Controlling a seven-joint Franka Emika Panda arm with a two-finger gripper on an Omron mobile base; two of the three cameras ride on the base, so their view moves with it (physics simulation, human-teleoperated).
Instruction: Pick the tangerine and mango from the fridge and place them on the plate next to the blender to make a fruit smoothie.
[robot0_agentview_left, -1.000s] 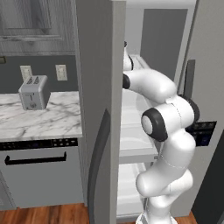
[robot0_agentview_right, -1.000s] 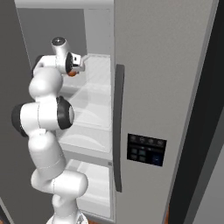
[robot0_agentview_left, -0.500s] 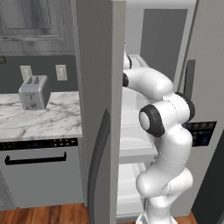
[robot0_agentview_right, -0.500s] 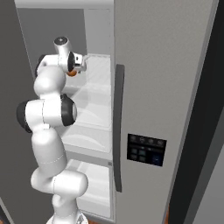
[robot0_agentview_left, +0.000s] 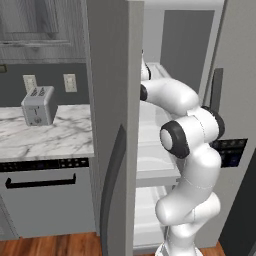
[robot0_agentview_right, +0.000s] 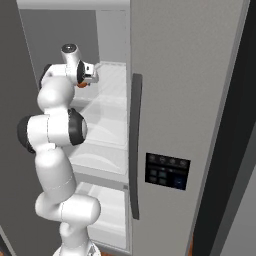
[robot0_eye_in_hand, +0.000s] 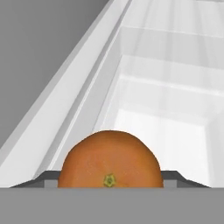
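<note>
A plain orange tangerine (robot0_eye_in_hand: 109, 151) sits between my two dark fingertips in the hand view, and my gripper (robot0_eye_in_hand: 109, 177) is shut on it. From the right base view, the gripper (robot0_agentview_right: 88, 76) is up inside the open fridge (robot0_agentview_right: 190, 75) at the top shelf, with the tangerine (robot0_agentview_right: 82, 85) peeking out under the hand. The left base view shows the arm reaching into the fridge (robot0_agentview_left: 110, 100) behind its open left door. White shelf and side wall run ahead of the fruit. The mango, the plate and the blender are out of view.
The open fridge doors flank the arm on both sides. Glass shelves (robot0_agentview_right: 107, 115) step down below the hand. A silver toaster (robot0_agentview_left: 39, 105) stands on the marble counter (robot0_agentview_left: 55, 140) to the left, above a grey appliance front (robot0_agentview_left: 45, 200). A dark control panel (robot0_agentview_right: 167, 170) is on the right door.
The hand stays at the top shelf with the tangerine. The arm's elbow has shifted only slightly.
</note>
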